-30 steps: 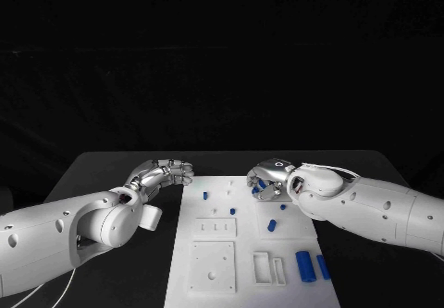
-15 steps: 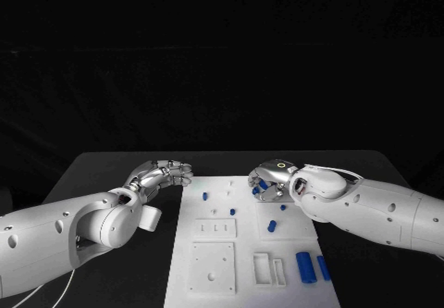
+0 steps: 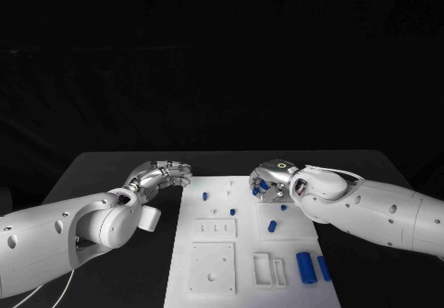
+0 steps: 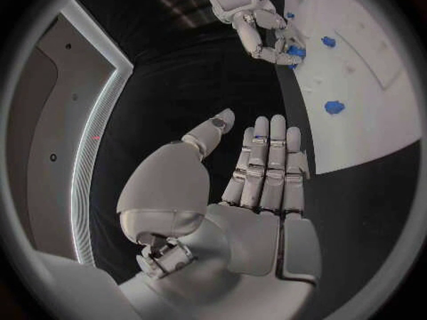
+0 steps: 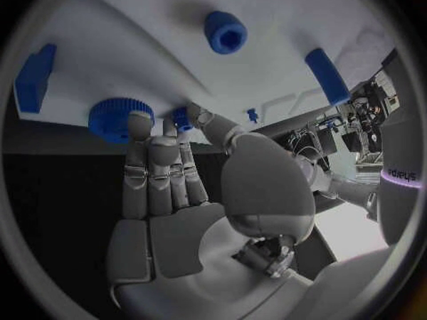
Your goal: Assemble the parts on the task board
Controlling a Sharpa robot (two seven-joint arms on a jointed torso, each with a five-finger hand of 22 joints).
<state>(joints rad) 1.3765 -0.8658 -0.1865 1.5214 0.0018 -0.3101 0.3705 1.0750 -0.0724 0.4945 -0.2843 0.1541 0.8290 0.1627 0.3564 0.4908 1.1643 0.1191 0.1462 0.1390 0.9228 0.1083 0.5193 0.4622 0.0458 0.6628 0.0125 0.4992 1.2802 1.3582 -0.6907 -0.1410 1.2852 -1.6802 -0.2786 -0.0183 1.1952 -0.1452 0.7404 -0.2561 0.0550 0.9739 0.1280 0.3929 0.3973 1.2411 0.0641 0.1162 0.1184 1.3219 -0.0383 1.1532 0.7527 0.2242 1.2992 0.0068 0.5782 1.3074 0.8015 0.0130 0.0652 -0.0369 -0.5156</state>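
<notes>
The white task board (image 3: 242,290) lies in the middle of the table. My right hand (image 3: 271,181) hovers low over its far right corner and pinches a small blue part (image 5: 182,116) between thumb and finger, right beside a blue toothed disc (image 5: 112,111) on the board (image 5: 160,43). My left hand (image 3: 163,173) hangs over the black table just off the board's far left corner; in the left wrist view its fingers (image 4: 267,156) are straight, the thumb stands apart, and it holds nothing.
Small blue pegs (image 3: 232,211) dot the board's far half, and another blue piece (image 3: 272,226) lies mid-right. A thick blue cylinder (image 3: 303,266) and a thinner one (image 3: 323,267) lie near right. White recessed plates (image 3: 213,266) sit near left.
My right hand has shifted very slightly over the board's far right corner. The left hand has stayed where it was.
</notes>
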